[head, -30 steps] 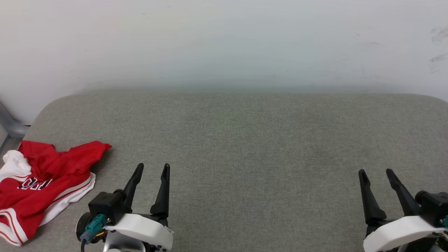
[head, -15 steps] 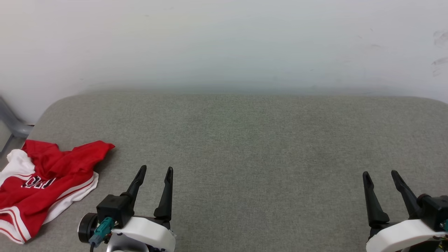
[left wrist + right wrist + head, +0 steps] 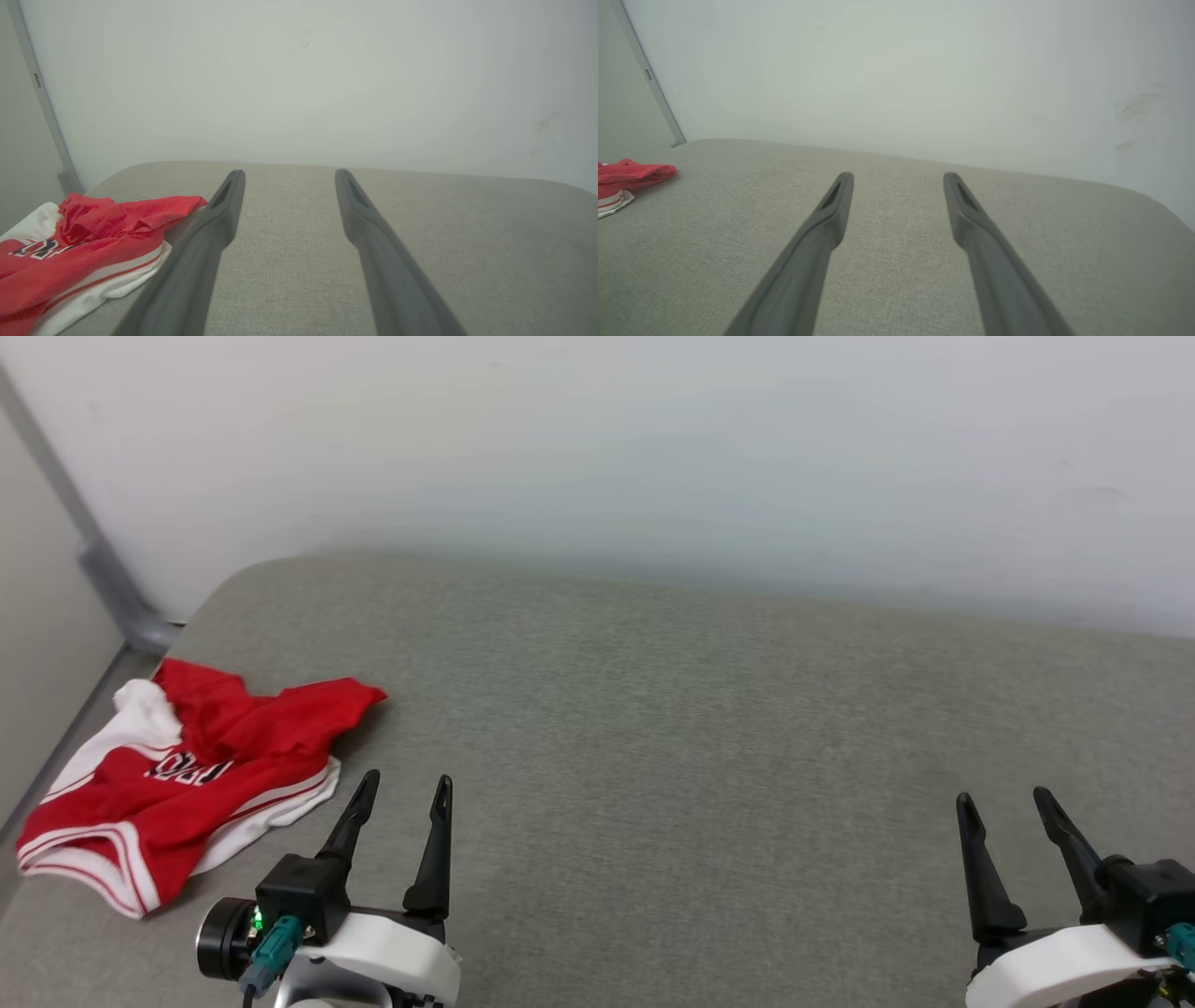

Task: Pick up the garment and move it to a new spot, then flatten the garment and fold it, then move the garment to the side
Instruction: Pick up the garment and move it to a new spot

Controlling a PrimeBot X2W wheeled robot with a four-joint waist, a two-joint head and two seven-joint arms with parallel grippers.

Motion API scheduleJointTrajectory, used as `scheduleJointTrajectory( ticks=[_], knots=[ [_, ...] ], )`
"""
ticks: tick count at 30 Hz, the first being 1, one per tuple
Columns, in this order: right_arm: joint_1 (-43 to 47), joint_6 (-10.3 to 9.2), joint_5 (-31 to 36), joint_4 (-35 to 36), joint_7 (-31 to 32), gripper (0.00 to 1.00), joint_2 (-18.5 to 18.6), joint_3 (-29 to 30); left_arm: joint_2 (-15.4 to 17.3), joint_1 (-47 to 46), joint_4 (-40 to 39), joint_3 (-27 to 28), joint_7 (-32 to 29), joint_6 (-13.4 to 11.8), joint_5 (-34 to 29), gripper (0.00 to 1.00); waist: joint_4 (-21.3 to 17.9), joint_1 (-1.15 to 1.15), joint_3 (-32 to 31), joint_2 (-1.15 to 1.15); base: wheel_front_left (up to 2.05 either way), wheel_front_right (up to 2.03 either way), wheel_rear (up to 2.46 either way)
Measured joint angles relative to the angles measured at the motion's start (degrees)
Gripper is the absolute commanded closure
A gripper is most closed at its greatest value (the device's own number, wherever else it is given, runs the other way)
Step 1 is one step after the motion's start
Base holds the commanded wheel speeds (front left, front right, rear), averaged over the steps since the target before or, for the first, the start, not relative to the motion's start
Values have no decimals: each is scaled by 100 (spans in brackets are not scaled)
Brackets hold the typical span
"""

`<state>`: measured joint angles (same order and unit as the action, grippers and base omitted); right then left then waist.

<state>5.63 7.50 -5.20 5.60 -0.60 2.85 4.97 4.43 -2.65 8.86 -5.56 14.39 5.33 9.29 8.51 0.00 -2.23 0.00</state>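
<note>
We are facing a pale wall (image 3: 653,448) across a wide grey cushion (image 3: 700,728). The jersey (image 3: 187,775) is lying crumpled near the cushion's left edge, red with white lining and striped trim showing. We are holding the left gripper (image 3: 403,779) just right of the jersey without touching it and the right gripper (image 3: 1004,795) well apart at the far right, both with fingers spread and gripping nothing.

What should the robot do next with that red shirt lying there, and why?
Probably swing the left fingers leftward and down toward the jersey. It lies crumpled near the left edge of the grey surface, untouched. The left fingers are open, empty and nearest to it, while the right fingers are far across.
</note>
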Motion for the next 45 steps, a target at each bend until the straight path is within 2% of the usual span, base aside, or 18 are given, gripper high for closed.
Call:
scheduleJointTrajectory(
  ticks=[6, 19, 26, 36, 40, 45],
  knots=[
    [-52, 0, 130, -58, -89, 0, 1, -29, -2, -26, 1, 89, 55, -31, -226, 0, 466, 0, -1, 0, 0, 0, 0],
    [-93, 0, 15, -224, -242, 0, 1, -224, 1, -19, -16, 408, 68, -25, -167, 0, 1543, 0, -22, 0, 0, 0, 0],
    [-174, 0, -30, -296, -292, 0, 2, -288, 19, -18, 15, 506, 68, 4, -191, 0, 1982, 0, 1, 0, 0, 0, 0],
    [-364, 1, 5, -398, -287, 0, 1, -359, 97, -182, 245, 634, 68, 21, -186, 0, 2098, 0, 140, 0, 0, 0, 0],
    [-364, 0, 35, -344, -198, 0, 1, -325, 244, -703, 570, 609, -164, 73, -60, 0, 2097, 0, 243, 0, 0, 0, 0],
    [-465, 1, 134, -208, -30, 0, 0, -342, 548, -1591, 947, 695, -619, 125, 194, 0, 1891, 0, 498, 0, 0, 0, 0]
  ],
)
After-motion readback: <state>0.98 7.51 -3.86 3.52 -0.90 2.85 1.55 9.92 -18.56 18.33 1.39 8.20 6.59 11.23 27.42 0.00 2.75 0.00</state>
